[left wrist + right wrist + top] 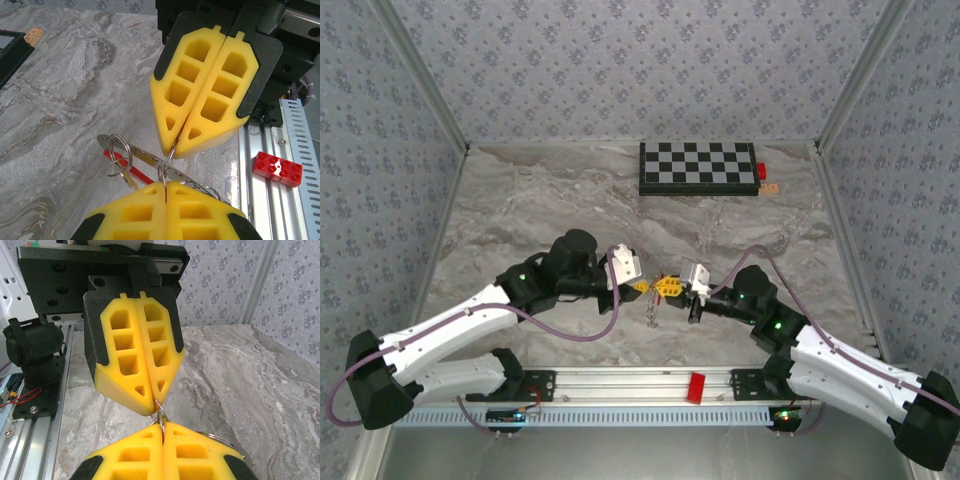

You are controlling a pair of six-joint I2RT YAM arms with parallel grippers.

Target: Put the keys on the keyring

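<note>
Left gripper (166,186) and right gripper (175,144) both clamp the keyring (169,157) between them: probably light, stiff, slippery wire, best pinched across its rim.

Lab booth: calibration checkerboard (698,168), aluminium rail (620,382)

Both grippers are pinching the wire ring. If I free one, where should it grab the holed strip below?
Grip the metal strip on its bare stretch between the small rings and the left gripper, across its width. Probably come from the bare table side: the strip is thin and flat, and the right gripper, also on the wire ring, crowds the other end.
</note>
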